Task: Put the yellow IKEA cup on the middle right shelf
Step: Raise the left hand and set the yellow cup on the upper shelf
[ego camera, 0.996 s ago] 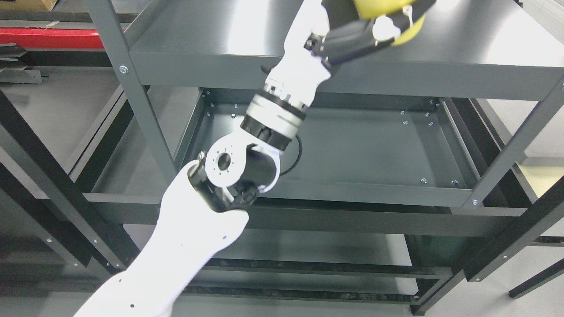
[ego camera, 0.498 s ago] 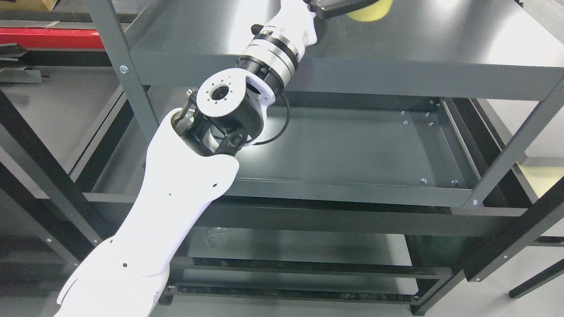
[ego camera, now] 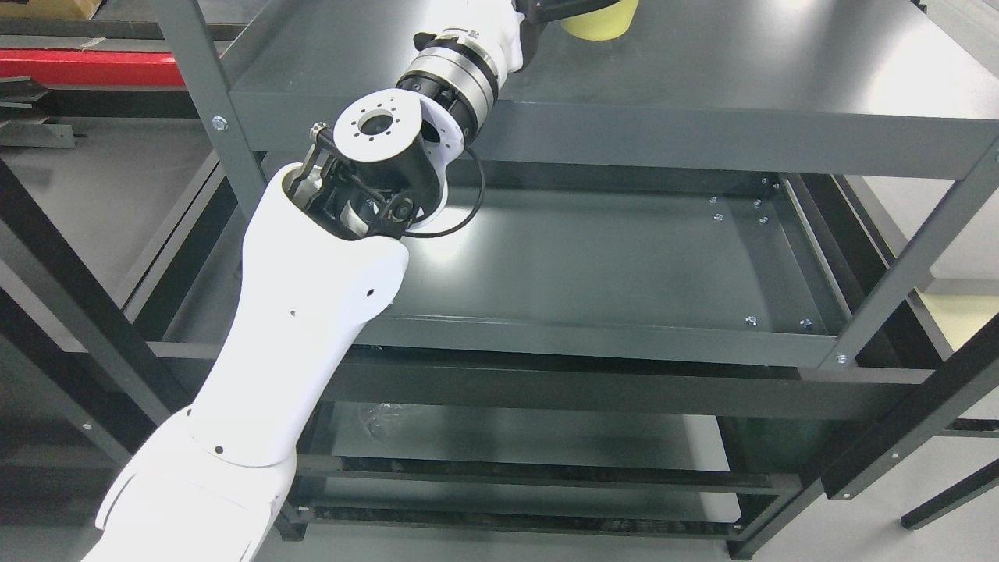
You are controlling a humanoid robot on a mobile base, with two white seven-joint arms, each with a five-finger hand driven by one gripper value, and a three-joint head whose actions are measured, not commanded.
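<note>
White left arm [ego camera: 312, 289] reaches up across the dark shelf unit [ego camera: 702, 133]. At the far top edge of its upper tray sits the yellow cup [ego camera: 597, 19]; the left hand [ego camera: 558, 8] is mostly cropped, grip unclear.

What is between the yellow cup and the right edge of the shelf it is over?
Nothing: in the head view the shelf is bare from the cup rightward.
</note>
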